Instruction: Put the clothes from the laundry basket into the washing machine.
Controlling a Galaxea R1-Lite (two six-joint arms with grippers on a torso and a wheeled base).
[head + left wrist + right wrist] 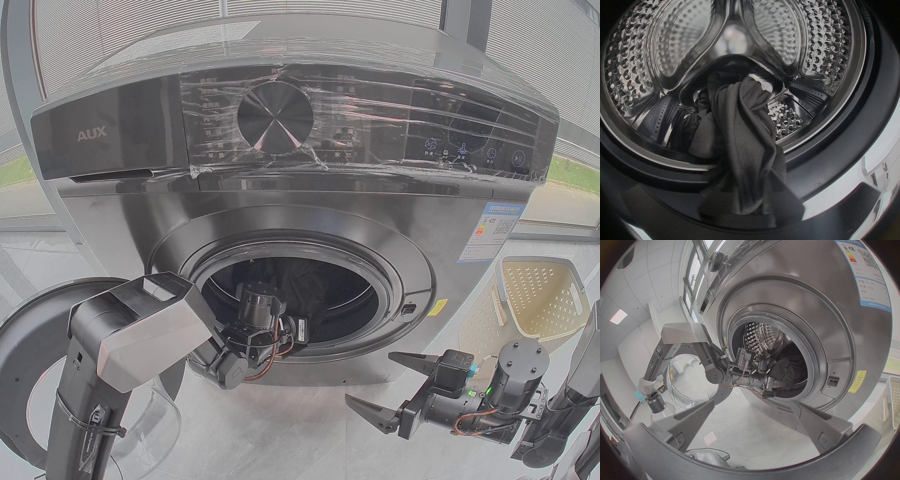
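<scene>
The left end effector sits at the lower lip of the grey metallic front-loading washing machine's round opening. It is against a crumpled black garment that lies partly in the perforated steel drum and drapes out over the dark door seal; I cannot tell whether its fingers grip the cloth. The right end effector hangs spread wide and empty above the pale floor, near and right of the machine, with the cream perforated plastic laundry basket farther right.
</scene>
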